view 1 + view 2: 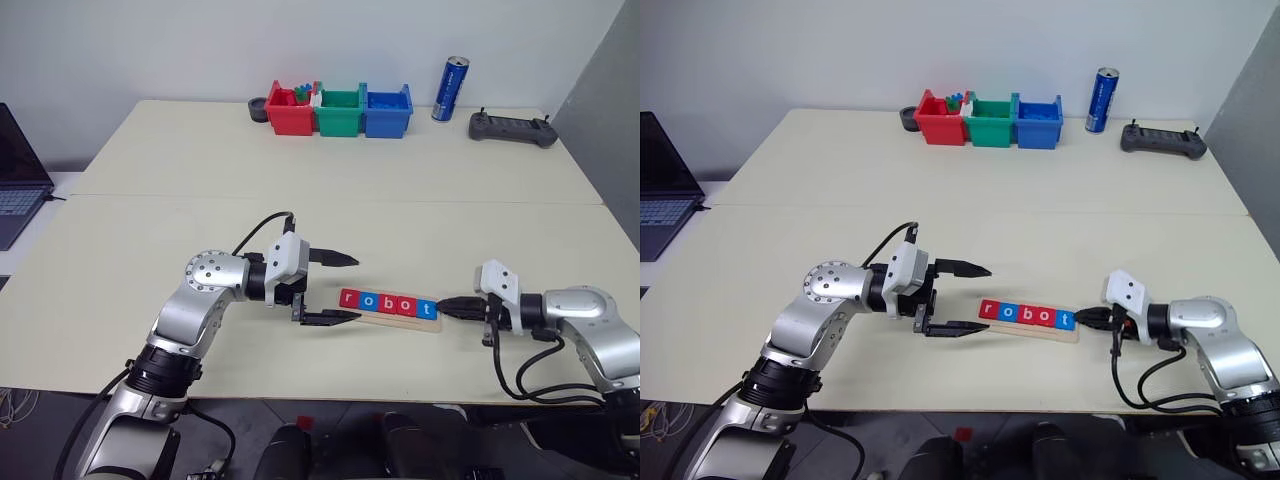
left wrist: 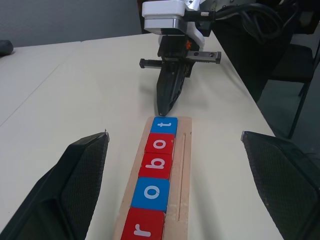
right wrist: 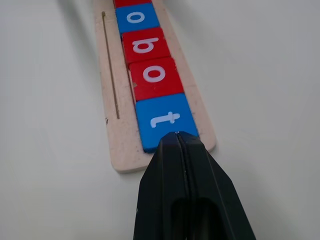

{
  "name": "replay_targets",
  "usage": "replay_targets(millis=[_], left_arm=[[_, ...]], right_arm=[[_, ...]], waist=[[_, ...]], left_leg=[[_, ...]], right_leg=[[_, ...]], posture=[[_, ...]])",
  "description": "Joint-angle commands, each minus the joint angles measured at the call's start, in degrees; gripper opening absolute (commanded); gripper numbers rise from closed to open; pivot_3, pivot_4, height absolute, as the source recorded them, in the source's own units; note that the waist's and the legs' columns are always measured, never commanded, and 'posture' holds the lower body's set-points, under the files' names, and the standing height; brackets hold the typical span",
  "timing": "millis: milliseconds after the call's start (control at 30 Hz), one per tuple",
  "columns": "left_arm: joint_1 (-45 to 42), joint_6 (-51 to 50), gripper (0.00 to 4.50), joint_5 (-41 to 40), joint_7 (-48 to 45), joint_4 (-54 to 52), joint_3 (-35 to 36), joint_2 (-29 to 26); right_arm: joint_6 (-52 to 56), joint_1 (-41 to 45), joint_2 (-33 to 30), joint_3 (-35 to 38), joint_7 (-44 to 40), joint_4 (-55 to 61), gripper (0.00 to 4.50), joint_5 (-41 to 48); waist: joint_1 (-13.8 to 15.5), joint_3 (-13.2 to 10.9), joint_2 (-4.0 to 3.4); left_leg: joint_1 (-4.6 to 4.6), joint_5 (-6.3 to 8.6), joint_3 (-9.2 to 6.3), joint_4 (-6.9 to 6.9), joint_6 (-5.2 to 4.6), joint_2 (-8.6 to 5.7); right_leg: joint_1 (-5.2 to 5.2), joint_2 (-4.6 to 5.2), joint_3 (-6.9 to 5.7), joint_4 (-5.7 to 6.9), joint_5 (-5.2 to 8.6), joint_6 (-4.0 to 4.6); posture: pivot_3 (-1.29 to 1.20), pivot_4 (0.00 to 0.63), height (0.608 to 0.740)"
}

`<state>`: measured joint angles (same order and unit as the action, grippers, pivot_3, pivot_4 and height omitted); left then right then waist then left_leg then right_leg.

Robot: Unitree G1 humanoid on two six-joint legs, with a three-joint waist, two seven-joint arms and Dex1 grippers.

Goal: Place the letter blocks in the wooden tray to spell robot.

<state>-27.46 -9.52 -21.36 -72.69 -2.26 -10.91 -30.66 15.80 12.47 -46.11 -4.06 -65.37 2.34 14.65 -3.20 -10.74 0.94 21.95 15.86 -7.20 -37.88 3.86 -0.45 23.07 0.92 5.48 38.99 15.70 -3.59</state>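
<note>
Five letter blocks (image 1: pixel 388 302) lie in a row in the wooden tray (image 1: pixel 396 321) near the table's front edge. They read r, o, b, o, t: red, blue, red, red, blue. My left gripper (image 1: pixel 355 288) is open at the tray's left end, one finger beyond it and one in front of it, holding nothing. My right gripper (image 3: pixel 177 136) is shut and empty. Its tip sits at the tray's right end, right against the edge of the blue t block (image 3: pixel 162 120); whether it touches I cannot tell.
Red (image 1: pixel 291 110), green (image 1: pixel 340 112) and blue (image 1: pixel 387 112) plastic bins stand at the table's far edge. A blue can (image 1: pixel 450 89) and a black controller (image 1: pixel 512 127) are to their right. A laptop (image 1: pixel 18 175) sits at the far left.
</note>
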Motion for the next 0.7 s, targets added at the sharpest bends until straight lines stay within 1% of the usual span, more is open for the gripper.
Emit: replay_targets(millis=[33, 167, 533, 700], left_arm=[[0.23, 0.53, 4.5, -0.31, 0.13, -2.03, 0.73, -0.46], [0.44, 0.48, 4.5, -0.36, 0.19, -2.28, 0.74, -0.47], [-0.04, 0.58, 4.5, -0.19, -0.04, -1.64, 0.58, -0.37], [0.08, 0.54, 4.5, -0.17, -0.16, -1.66, 0.67, -0.61]], right_arm=[[-0.18, -0.12, -1.3, 0.65, -0.73, 1.99, 0.02, 0.08], [-0.5, -0.55, -1.6, 0.69, -0.6, 1.96, 0.02, -0.15], [-0.07, 0.23, 0.13, -0.89, 0.84, 2.37, 0.02, -0.57], [0.26, 0.92, -0.6, 0.0, 0.46, 1.92, 0.02, 0.0]], waist=[[-0.01, 0.0, 0.0], [0.01, 0.0, 0.0], [0.0, 0.0, 0.0], [-0.03, 0.0, 0.0]], left_leg=[[0.0, 0.0, -0.01, 0.0, 0.0, 0.0], [0.01, 0.0, -0.01, 0.0, 0.0, 0.0], [0.0, 0.0, -0.01, 0.0, 0.0, 0.0], [0.0, 0.0, -0.02, 0.0, 0.0, 0.01]], right_leg=[[0.0, 0.0, -0.01, 0.0, 0.0, 0.0], [0.0, 0.0, -0.01, 0.0, 0.0, 0.0], [0.0, 0.0, -0.01, 0.0, 0.0, 0.0], [0.0, -0.01, -0.01, 0.0, 0.0, 0.0]], posture=[[0.0, 0.15, 0.74], [0.0, 0.15, 0.74], [0.0, 0.15, 0.74], [0.0, 0.15, 0.74]])
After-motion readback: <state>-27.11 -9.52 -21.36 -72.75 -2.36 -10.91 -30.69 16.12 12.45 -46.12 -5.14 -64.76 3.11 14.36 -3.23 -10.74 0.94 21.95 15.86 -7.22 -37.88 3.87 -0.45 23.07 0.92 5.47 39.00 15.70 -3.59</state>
